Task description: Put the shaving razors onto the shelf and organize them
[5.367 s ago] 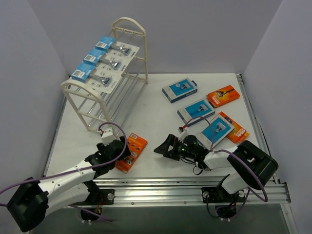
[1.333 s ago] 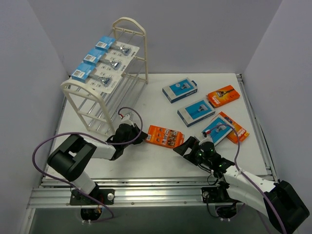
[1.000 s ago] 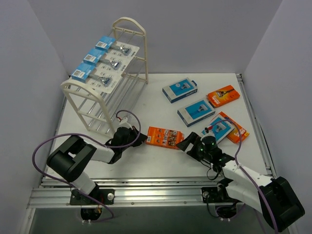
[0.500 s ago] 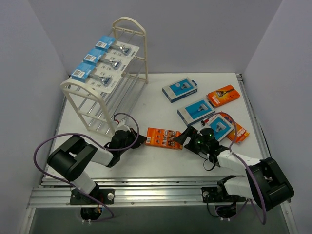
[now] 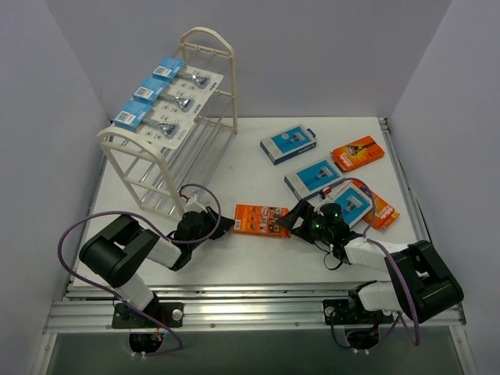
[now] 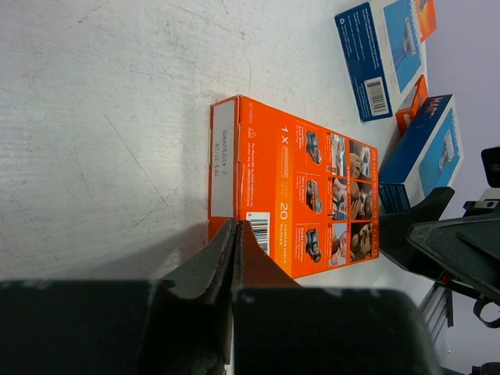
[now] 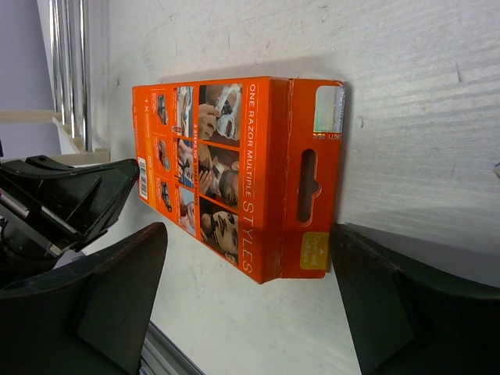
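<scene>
- The orange razor box [image 5: 262, 220] lies flat on the table [image 5: 234, 262], between the two grippers.
- Left gripper [image 5: 224, 224]: fingers pressed together, tips at the box's left end (touching its corner, as far as the wrist view shows).
- Right gripper [image 5: 289, 223]: fingers spread, one on each side of the box's right end, not clamped on it.
- The shelf [image 5: 129, 168] stands beyond and left of the box, with three blister cards [image 5: 168, 105] on its top tier.
- Blue-and-white boxes [image 5: 314, 177] and other orange boxes [image 5: 358, 153] lie beyond and right of the box.
</scene>
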### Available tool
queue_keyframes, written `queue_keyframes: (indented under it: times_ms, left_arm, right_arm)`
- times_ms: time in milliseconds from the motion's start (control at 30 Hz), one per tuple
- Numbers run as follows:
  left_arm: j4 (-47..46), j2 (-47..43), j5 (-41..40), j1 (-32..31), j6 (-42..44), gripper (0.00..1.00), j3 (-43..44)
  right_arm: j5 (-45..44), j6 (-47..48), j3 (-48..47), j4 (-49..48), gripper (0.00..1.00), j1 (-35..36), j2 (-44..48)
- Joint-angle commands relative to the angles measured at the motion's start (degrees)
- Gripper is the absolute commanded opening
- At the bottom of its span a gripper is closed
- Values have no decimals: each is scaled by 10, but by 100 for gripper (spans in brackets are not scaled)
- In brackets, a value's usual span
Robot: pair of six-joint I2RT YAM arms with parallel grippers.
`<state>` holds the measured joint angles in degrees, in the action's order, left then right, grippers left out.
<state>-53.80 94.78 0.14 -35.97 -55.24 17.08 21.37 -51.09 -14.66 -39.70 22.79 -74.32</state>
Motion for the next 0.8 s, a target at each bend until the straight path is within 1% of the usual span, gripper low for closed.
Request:
queue_keyframes:
  times_ms: [0,133,300,467,600,767]
  left_arm:
    - [202,49,-13,-8,11,2,-62]
    - [190,57,-15,-9,7,2,-67]
    - [205,52,-26,-22,-3,2,-65]
    - [214,44,-38,-31,-9,2,-68]
    - [213,45,-43,-38,-12,2,-70]
    - [214,45,-49,-45,-17,2,-70]
  right_arm:
    - [7,10,-5,15,81,-1,-19]
    - [5,15,-6,22,81,-2,-25]
    - [-4,31,-13,44,81,-2,-19]
    - [-6,42,-20,57,77,-2,-17]
    - [10,48,-31,40,71,0,-49]
    - [28,44,-34,2,68,13,-84]
